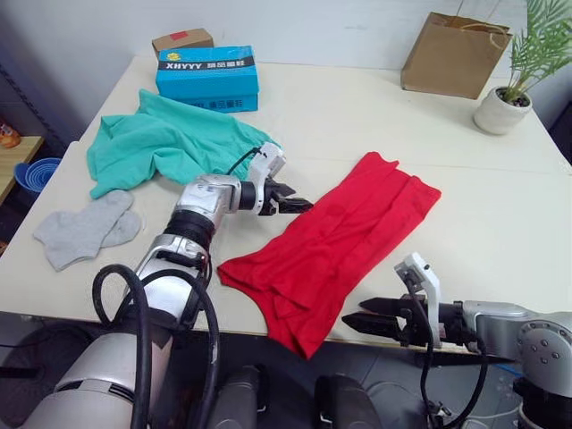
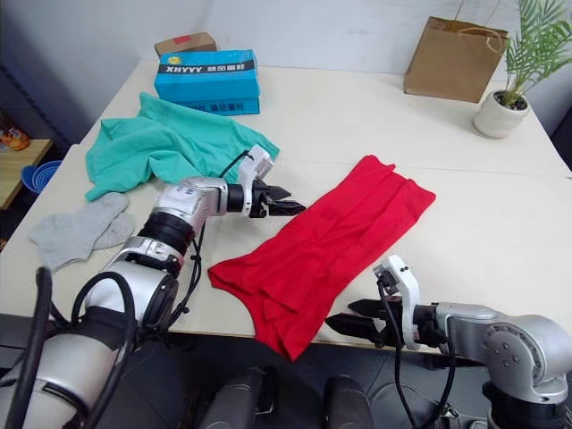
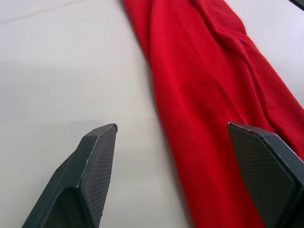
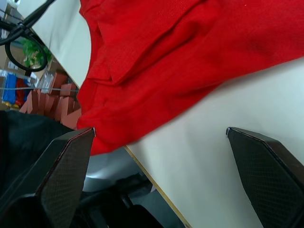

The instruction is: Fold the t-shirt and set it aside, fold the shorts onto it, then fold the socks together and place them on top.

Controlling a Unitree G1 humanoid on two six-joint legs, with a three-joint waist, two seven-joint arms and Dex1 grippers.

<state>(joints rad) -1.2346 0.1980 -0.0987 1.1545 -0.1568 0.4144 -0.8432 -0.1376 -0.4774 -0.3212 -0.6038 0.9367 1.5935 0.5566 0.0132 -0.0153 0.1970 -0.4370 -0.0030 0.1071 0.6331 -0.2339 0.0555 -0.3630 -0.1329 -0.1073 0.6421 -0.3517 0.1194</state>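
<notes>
The red t-shirt [image 1: 335,243] lies as a long folded strip running diagonally across the table, its near end hanging over the front edge. My left gripper [image 1: 298,205] hovers open at the strip's left side, its fingers [image 3: 95,164] spread over bare table and red cloth. My right gripper [image 1: 362,315] is open at the front edge, just right of the overhanging end [image 4: 142,90]. The teal-green shorts [image 1: 165,143] lie crumpled at the back left. The grey socks [image 1: 88,227] lie side by side near the left edge.
A blue box [image 1: 207,76] and a small brown carton [image 1: 182,39] stand behind the shorts. A brown paper bag [image 1: 455,54] and a potted plant [image 1: 517,85] stand at the back right. The table [image 1: 500,223] is bare to the right of the shirt.
</notes>
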